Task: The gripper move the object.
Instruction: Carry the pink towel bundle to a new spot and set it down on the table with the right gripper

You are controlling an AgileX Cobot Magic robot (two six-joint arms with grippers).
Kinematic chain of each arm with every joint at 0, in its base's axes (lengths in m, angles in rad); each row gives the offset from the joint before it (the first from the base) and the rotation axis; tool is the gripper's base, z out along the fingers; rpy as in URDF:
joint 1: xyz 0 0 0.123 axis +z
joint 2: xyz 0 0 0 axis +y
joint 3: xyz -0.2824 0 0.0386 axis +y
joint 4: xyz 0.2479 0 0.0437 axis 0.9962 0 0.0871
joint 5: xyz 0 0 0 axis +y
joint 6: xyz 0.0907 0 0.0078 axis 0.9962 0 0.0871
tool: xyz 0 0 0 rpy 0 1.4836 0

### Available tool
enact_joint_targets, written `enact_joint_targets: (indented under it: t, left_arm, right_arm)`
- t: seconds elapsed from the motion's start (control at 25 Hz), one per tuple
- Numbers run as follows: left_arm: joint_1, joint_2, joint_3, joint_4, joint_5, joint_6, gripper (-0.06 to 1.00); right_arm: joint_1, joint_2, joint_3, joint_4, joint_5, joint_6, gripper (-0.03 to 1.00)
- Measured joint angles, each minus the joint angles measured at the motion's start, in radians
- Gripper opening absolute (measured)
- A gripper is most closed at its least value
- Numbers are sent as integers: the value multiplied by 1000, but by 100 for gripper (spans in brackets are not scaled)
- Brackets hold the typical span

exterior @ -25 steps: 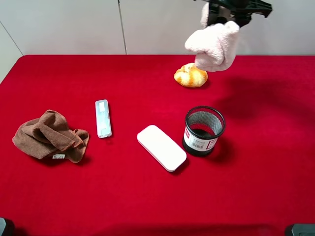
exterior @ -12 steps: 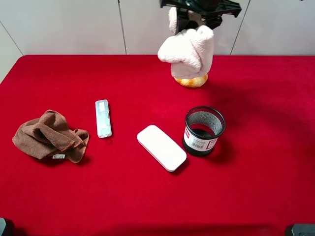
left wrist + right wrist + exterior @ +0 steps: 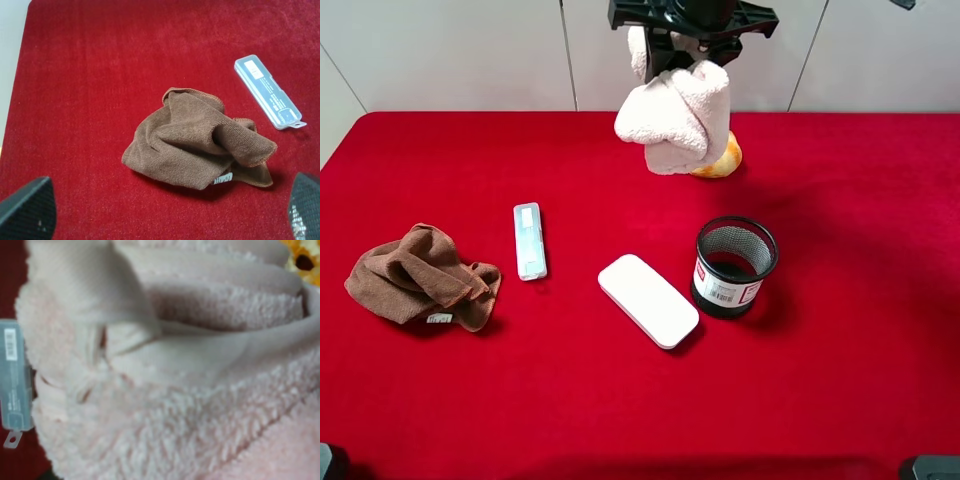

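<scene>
A fluffy pale pink towel [image 3: 675, 115] hangs bunched from my right gripper [image 3: 685, 25], which is shut on it high above the back of the red table [image 3: 840, 380]. The towel fills the right wrist view [image 3: 175, 390] and hides the fingers there. It hangs in front of a golden bread roll [image 3: 722, 160], of which only the right part shows. My left gripper [image 3: 165, 212] is open and empty above a crumpled brown cloth [image 3: 200, 142], which lies at the table's left [image 3: 420, 275]. The left gripper does not show in the exterior high view.
A clear plastic case [image 3: 529, 240] lies right of the brown cloth. A white oblong case [image 3: 648, 300] lies mid-table, and a black mesh cup [image 3: 735, 265] stands upright beside it. White wall panels [image 3: 470, 50] run behind the table.
My right gripper has carried the pink towel to the left along the back of the table. The towel now covers part of the bread roll. Nothing else moved.
</scene>
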Motion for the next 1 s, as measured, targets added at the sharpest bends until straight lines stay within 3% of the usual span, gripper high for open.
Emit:
enact_joint_targets:
  t: [0.44, 1.0]
  left_arm:
    - [0, 0, 0, 0, 0, 0, 92]
    - [0, 0, 0, 0, 0, 0, 92]
  right_arm:
    - [124, 39, 0, 0, 1, -74, 36]
    - [134, 220, -163, 15, 2, -97, 36]
